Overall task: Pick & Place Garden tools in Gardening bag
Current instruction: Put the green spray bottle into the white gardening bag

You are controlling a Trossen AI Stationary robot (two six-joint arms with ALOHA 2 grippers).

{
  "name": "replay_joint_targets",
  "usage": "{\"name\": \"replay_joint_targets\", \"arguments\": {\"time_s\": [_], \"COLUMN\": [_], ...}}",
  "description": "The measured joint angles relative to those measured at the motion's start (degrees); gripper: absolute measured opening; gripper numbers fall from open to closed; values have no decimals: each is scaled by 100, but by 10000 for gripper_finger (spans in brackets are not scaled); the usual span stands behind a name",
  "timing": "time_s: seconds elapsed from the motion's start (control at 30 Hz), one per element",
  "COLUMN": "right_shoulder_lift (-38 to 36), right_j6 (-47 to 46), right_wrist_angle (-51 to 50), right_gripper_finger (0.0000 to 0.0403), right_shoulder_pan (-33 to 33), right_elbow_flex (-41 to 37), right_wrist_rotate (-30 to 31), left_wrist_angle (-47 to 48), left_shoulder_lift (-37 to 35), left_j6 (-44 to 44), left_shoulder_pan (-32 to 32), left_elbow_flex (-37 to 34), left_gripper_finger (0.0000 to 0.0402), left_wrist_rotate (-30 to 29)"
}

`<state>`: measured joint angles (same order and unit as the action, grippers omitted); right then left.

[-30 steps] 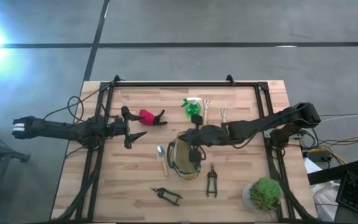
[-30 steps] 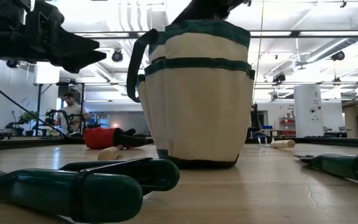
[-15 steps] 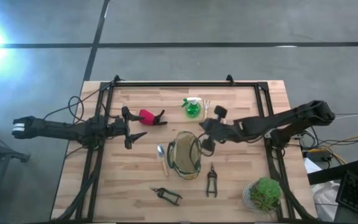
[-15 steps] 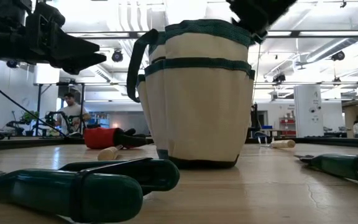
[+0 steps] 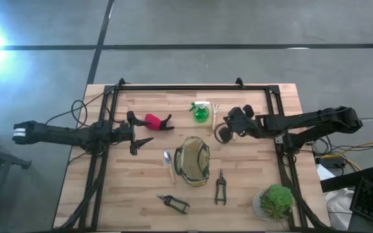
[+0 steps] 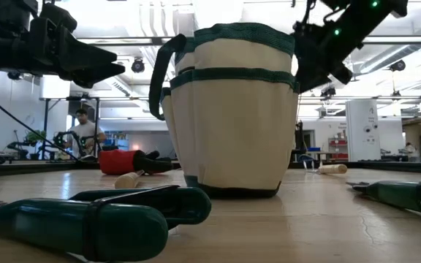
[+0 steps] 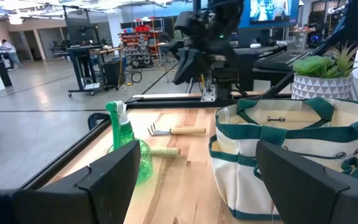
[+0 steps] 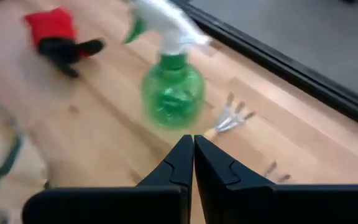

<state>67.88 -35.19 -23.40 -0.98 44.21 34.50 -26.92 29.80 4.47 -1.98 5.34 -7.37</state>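
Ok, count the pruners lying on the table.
2. One pruner lies just in front of the gardening bag, toward the potted plant; the other pruner lies farther left near the table's front edge. Any inside the bag would be hidden.

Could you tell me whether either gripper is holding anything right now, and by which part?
Nothing is held. The right gripper is shut on nothing, above the table near the spray bottle; the left gripper waits open.
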Motion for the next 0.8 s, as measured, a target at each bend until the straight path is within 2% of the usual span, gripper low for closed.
{"name": "replay_joint_targets", "arguments": {"time_s": [0.1, 0.27, 0.4, 0.63, 0.8], "right_shoulder_lift": [28, 246, 500, 959, 1201], "right_j6": [-40, 519, 1413, 3825, 3975], "right_wrist_angle": [58, 451, 862, 1758, 2032], "right_gripper_finger": [8, 8, 8, 8, 8], "right_shoulder_pan": [-101, -109, -111, -117, -117], "right_elbow_flex": [2, 2, 7, 50, 298], "right_wrist_rotate": [0, 3, 13, 19, 15], "left_wrist_angle": [0, 0, -2, -1, -2], "left_shoulder_lift": [0, 0, 0, 0, 0], "left_j6": [0, 0, 0, 0, 0], "left_shoulder_pan": [-2, 0, -2, -1, 0], "left_elbow_flex": [0, 0, 0, 0, 0], "left_gripper_finger": [321, 321, 321, 321, 321], "left_wrist_rotate": [0, 2, 0, 0, 2]}}
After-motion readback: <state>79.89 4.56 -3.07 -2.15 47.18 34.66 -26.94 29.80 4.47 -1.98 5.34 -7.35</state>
